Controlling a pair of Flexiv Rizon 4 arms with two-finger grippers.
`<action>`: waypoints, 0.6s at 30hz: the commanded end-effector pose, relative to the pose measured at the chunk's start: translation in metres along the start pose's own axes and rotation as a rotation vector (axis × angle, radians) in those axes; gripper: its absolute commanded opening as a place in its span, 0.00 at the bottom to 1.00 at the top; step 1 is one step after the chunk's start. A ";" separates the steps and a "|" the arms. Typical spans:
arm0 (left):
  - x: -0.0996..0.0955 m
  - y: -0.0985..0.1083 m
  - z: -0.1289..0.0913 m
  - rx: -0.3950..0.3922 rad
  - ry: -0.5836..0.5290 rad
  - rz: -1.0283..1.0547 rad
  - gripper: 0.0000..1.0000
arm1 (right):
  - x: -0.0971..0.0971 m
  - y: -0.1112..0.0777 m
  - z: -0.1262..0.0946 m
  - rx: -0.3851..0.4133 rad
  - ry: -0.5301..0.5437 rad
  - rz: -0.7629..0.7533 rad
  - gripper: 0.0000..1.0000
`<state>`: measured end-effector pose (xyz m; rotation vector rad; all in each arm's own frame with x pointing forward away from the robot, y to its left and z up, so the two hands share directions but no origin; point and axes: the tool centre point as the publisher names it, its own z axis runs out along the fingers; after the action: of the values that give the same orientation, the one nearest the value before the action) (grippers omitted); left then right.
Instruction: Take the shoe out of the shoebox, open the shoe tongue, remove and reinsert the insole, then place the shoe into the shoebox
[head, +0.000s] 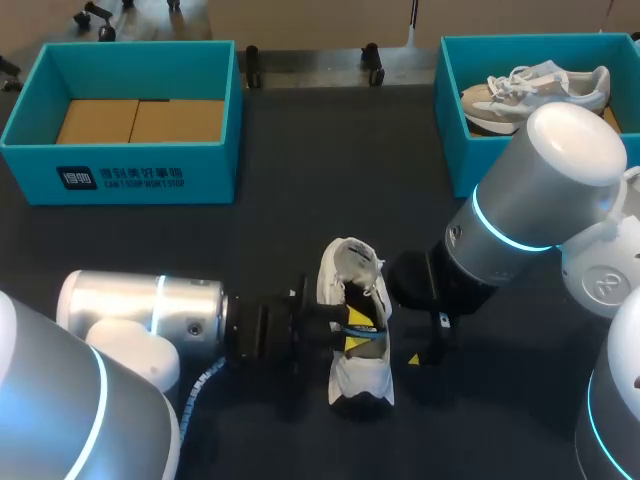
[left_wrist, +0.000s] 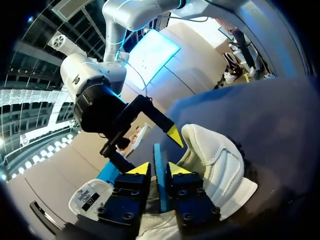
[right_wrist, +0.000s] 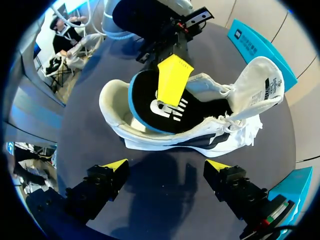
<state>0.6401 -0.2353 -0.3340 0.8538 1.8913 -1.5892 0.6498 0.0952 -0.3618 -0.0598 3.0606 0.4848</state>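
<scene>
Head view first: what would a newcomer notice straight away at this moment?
The white shoe lies mid-table, and the left gripper is shut on its black, blue-edged insole, which tilts up out of the shoe's opening. The right gripper hangs open beside the shoe. A teal shoebox at the table's far right holds another pale shoe.

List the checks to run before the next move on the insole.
1. Left gripper shut on insole: ok.
2. Right gripper open, clear of shoe: ok.
3. Tongue pulled back: ok.
4. Insole seated flat inside shoe: not ok, one end sticks out.
5. Shoe steadied by a second grip: not ok.
6. Left shoebox holds no shoe: ok.
</scene>
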 end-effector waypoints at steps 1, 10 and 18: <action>-0.001 -0.007 -0.007 0.008 0.002 -0.003 0.32 | 0.001 0.000 0.001 0.000 -0.003 0.000 1.00; -0.002 -0.014 -0.016 0.028 0.020 -0.025 0.36 | 0.001 0.000 0.001 0.000 -0.003 0.000 1.00; -0.006 -0.019 -0.026 0.039 0.054 -0.051 0.37 | 0.001 0.000 0.001 0.000 -0.003 0.000 1.00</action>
<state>0.6307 -0.2208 -0.3182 0.8624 1.9224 -1.6534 0.6498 0.0952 -0.3618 -0.0598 3.0606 0.4848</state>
